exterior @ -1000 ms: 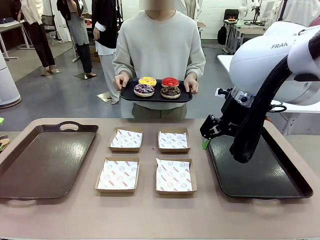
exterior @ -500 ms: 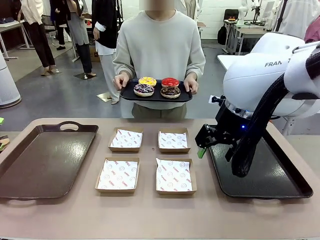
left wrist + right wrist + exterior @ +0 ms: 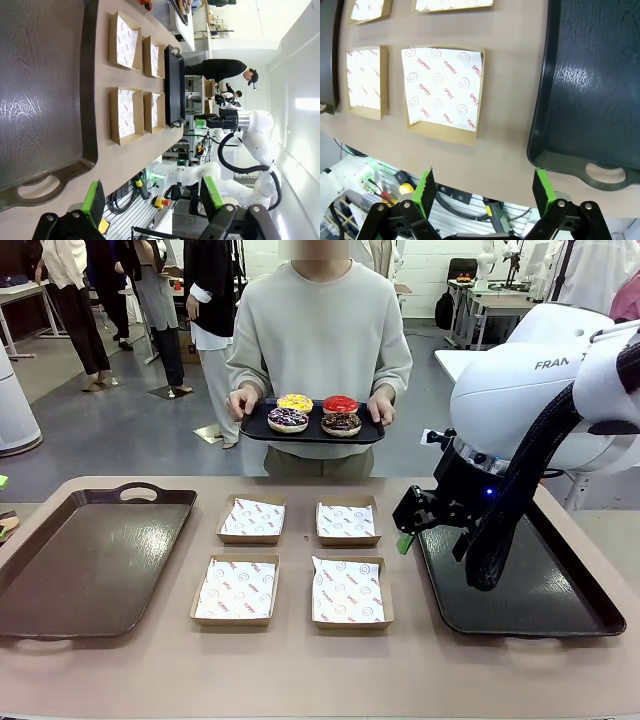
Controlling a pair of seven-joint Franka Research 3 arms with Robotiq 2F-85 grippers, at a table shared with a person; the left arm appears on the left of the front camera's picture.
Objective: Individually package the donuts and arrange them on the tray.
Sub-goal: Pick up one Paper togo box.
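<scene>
The donuts (image 3: pixel 314 414) sat on a small black tray (image 3: pixel 262 432) held by the person (image 3: pixel 320 330) across the tabletop (image 3: pixel 300 660) — out of reach, I'd judge — while four paper-lined boxes (image 3: pixel 348 539) lay ready, one apiece, and the left pincer (image 3: pixel 152 195) and right pincer (image 3: pixel 485 192) both gaped open, empty.

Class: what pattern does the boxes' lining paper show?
The paper: red words and smileys on white; right wrist view.
</scene>
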